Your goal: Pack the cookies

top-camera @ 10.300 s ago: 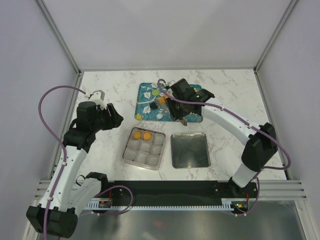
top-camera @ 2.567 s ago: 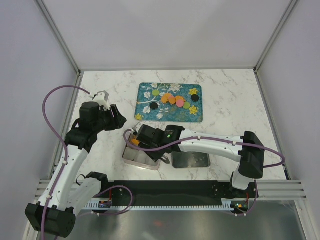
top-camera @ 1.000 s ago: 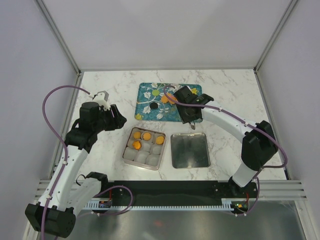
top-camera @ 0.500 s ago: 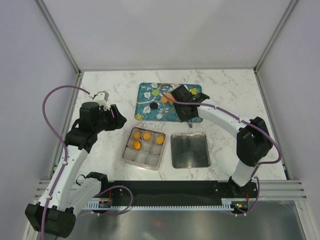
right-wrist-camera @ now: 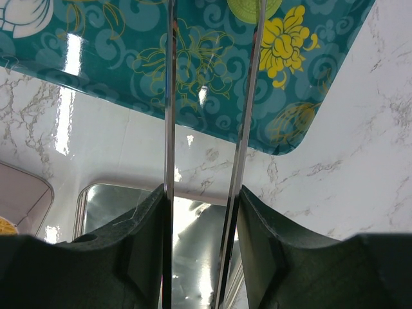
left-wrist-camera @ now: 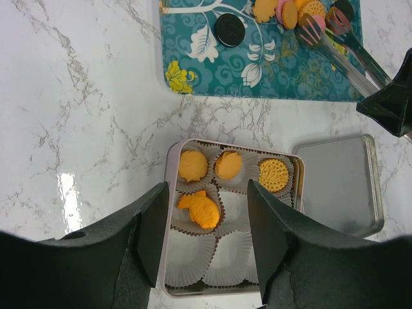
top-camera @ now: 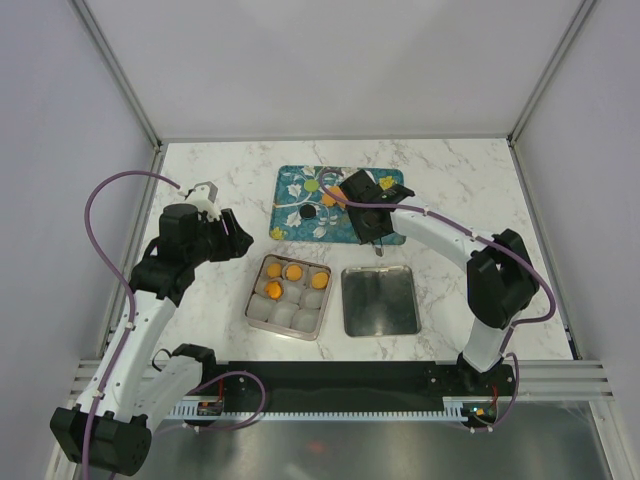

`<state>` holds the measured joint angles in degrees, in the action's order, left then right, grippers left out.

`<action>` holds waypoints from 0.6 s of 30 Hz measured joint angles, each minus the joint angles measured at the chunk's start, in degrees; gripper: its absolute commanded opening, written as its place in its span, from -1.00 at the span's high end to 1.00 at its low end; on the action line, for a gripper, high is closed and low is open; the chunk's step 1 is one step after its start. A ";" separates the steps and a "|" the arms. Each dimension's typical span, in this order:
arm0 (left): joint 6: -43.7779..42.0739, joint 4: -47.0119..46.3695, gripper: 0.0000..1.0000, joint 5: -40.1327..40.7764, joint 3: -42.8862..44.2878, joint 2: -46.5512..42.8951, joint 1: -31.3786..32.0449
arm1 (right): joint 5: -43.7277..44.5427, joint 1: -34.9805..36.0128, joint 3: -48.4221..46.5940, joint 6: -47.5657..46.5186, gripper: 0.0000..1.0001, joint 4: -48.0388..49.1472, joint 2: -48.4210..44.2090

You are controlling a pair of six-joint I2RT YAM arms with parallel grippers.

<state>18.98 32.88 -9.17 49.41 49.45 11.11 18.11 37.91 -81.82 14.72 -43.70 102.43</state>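
Right wrist view: right gripper (right-wrist-camera: 203,199) clamps metal tongs (right-wrist-camera: 168,96) over teal tray (right-wrist-camera: 116,58). Left gripper (left-wrist-camera: 209,212) half open, empty, above tin (left-wrist-camera: 244,148).

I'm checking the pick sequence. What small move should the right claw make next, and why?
Probably squeeze the tongs shut: the right claw holds them with tips at a pink cookie on the teal tray, and the tin has empty cups.

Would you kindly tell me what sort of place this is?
Probably a robot lab test cell: plain white walls enclose a marble-look table, two arms are bolted at its near edge, and cookies sit in a tray and a tin.
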 measured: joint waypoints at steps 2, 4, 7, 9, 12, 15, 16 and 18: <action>0.00 0.00 -0.19 0.00 0.00 0.00 0.00 | -0.04 0.00 -0.02 0.02 -0.02 -0.04 0.11; 0.00 0.00 -0.20 0.00 0.00 0.00 0.00 | -0.04 0.00 -0.02 0.00 0.03 -0.02 0.13; 0.00 0.00 -0.19 0.00 0.00 0.00 0.00 | 0.00 0.00 -0.02 0.07 0.10 -0.07 0.13; 0.00 0.00 -0.19 0.00 0.00 0.00 0.00 | 0.02 0.00 -0.02 0.04 0.14 -0.09 0.13; 0.00 0.00 -0.19 0.00 0.00 0.00 0.00 | -0.02 0.00 -0.02 0.04 0.20 -0.15 0.02; 0.00 0.00 -0.20 0.00 0.00 0.00 0.00 | -0.31 0.00 -0.02 0.02 0.21 -0.70 -0.52; 0.00 0.00 -0.19 0.00 0.00 0.00 0.00 | -0.57 0.00 -0.02 0.02 0.21 -0.83 -0.81; 0.00 0.00 -0.19 0.00 0.00 0.00 0.00 | -1.33 0.00 0.00 0.02 0.21 -1.09 -1.77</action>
<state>18.98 32.88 -9.17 49.41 49.45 11.11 16.78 37.91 -81.82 14.74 -44.80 100.66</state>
